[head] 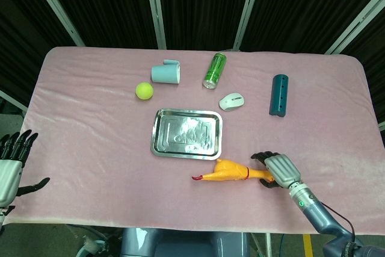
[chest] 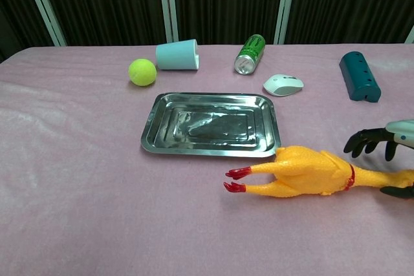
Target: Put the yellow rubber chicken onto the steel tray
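1. The left robot hand [head: 11, 170] sits off the table's [head: 78, 148] edge at about 8 o'clock, fingers spread and grasping nothing — well apart from everything the task concerns.
2. The steel tray [head: 186, 133] lies near the table's middle, with nothing in it.
3. The yellow rubber chicken [head: 234, 173] lies on the pink cloth just beside the tray's near right corner, at about 5 o'clock from the tray. In the chest view its body seems to touch or almost touch the tray rim [chest: 277, 148]; I cannot tell which.
4. Its long axis runs left to right: red feet toward 9 o'clock, neck and head toward 3 o'clock.
5. The right robot hand [head: 278, 170] is at the head end, so the chicken stretches away from it toward 9 o'clock. Dark fingers [chest: 365, 140] arch above the neck and the thumb lies below — around it, but whether they have clamped on it I cannot tell.
6. The right hand is plainly the nearer one; the coming lift likely carries the chicken toward 10 or 11 o'clock onto the tray.
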